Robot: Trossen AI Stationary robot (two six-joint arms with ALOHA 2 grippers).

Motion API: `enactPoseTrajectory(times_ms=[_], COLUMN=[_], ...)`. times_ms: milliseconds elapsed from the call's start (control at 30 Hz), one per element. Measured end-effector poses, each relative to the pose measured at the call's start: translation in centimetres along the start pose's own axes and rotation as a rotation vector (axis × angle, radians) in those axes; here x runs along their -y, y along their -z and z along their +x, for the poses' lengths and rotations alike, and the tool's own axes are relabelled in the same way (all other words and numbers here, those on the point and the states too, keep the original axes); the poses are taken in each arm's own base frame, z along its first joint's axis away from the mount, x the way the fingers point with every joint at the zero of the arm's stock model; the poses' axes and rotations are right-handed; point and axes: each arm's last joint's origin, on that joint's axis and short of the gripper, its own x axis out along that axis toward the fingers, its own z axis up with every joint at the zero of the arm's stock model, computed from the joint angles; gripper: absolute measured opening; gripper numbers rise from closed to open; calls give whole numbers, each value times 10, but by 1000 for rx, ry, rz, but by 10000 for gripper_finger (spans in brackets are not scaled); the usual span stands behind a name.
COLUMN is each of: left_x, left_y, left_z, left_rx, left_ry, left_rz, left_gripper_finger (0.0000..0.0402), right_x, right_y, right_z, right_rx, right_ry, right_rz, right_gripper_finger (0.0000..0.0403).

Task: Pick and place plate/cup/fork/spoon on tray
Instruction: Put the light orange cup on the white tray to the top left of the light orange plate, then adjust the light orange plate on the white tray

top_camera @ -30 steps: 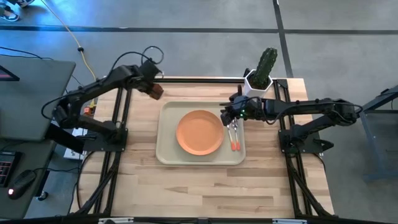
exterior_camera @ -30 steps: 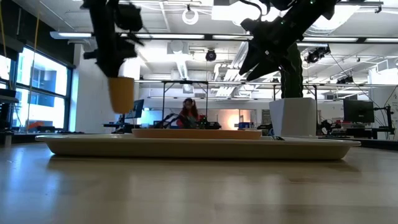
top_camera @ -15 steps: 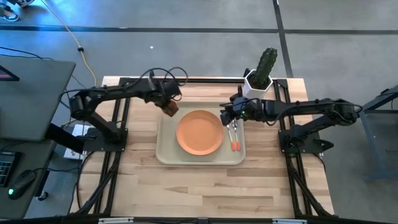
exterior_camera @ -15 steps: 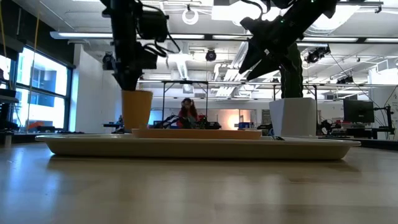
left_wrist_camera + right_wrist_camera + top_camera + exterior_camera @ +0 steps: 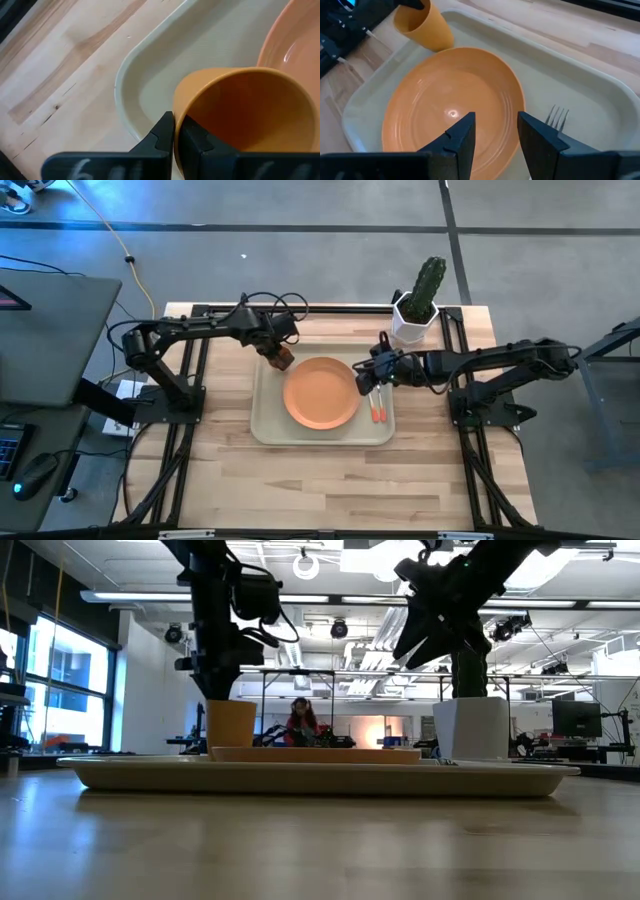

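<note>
My left tool (image 5: pixel 277 352) pinches the rim of the small orange cylindrical cup (image 5: pixel 281 359), low over the far-left corner of the beige rounded-corner plastic tray (image 5: pixel 266 430), beside the round flat orange plate (image 5: pixel 320 392). Released tilted, the smooth cup could tip against the plate's edge. My right tool (image 5: pixel 494 131), fingers apart and empty, hovers over the plate near the silver-tined fork (image 5: pixel 554 118). The wooden desk (image 5: pixel 330 480) is matte and grained.

Tray (image 5: pixel 265 425) corner free (near left); plate (image 5: pixel 320 392) fills the middle.

Open-plan lab: exposed ceiling ducts (image 5: pixel 300 645), monitors (image 5: pixel 575 718)
</note>
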Motion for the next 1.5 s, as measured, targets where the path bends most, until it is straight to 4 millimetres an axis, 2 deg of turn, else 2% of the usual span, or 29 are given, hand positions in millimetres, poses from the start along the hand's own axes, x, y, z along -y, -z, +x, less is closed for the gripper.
enactPoseTrajectory(times_ms=[333,667,967,1133,1233,1333,1500], left_x=[-2,-6,-7,-12,-17,-23,-35], left_y=[-1,-2,-2,1,5,11,24], left_z=[1,1,-1,-17,-33,-50,-82], left_rx=[-13,-13,-3,48,97,146,246], left_ry=[25,22,20,26,24,42,84], left_rz=[-4,10,45,60,53,41,1], left_gripper_finger=[11,57,92,110,118,125,129], right_x=[0,-2,-12,-14,-11,-9,-15], right_y=[1,1,10,15,20,28,47], right_z=[-1,-1,-8,-10,-6,7,41], right_rx=[17,22,52,45,-24,-104,-248], right_ry=[19,7,2,5,34,71,67], right_rz=[21,66,109,132,150,160,127], right_gripper_finger=[138,138,138,138,138,138,138])
